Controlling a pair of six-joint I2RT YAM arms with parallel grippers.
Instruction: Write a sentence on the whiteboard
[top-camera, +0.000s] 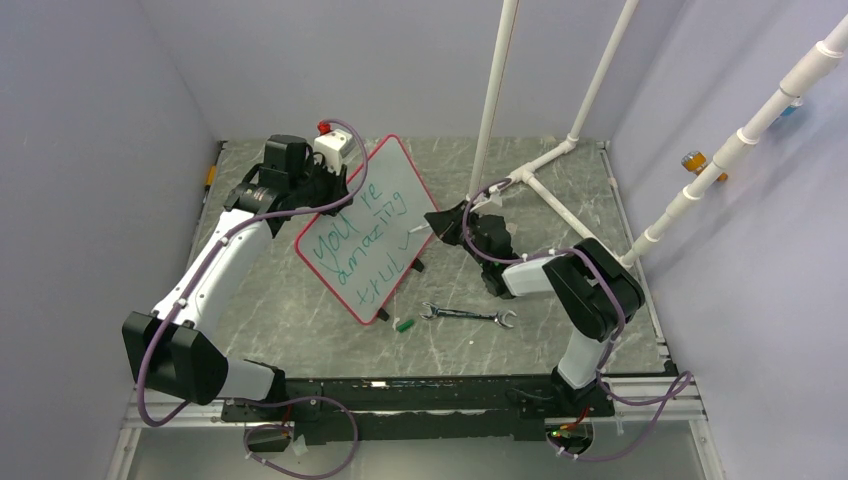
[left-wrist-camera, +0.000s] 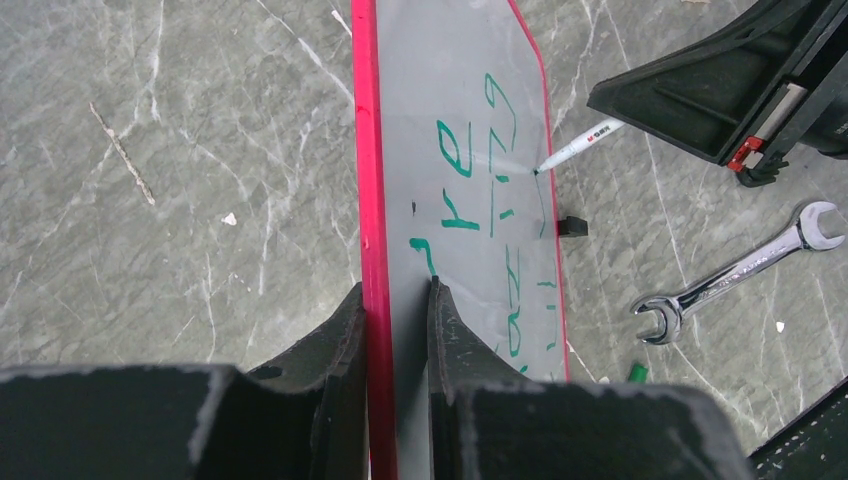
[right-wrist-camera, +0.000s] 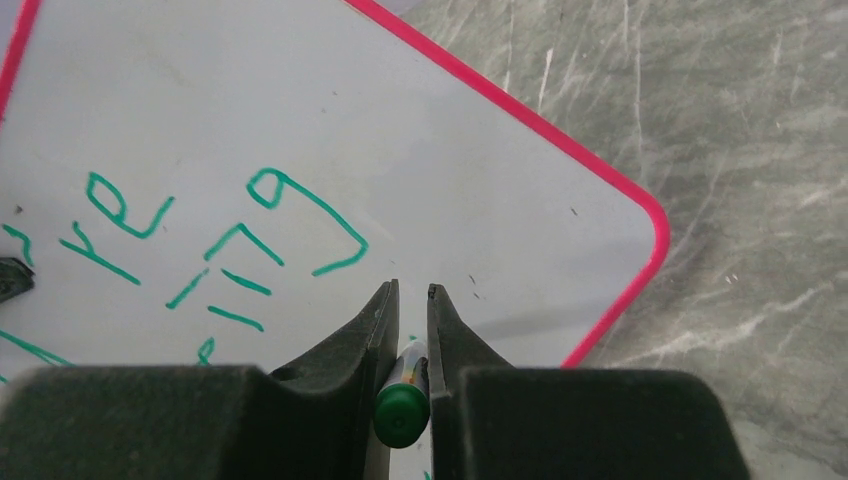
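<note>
Board: the glossy white rectangular whiteboard with a thin red frame stands tilted on its lower edge on the grey marbled table, left of centre, with its writing face toward the right arm.

Left end effector pinches the red frame at the upper edge, one finger on each side. Right end effector is pressed onto a white-barrelled green marker. Its tip meets the face just right of the green handwritten sentence (it reads roughly "you're amazing truly").

Judgement: the lettering looks near complete, and the stroke in hand seems to be the tail of the last letter.

To do it well:
- Hold the left pinch firm and motionless. The board rests only on its edge and that one grip, so slack would let it swing under pen pressure.
- Press lightly, just enough for ink.
- Run the stroke along the slanted face, not parallel to the table.
- Lift the tip straight off the face at stroke end to avoid a smear.

A silver open-ended wrench and a small green cap lie on the table near the board's lower corner, apart from the marker tip.
</note>
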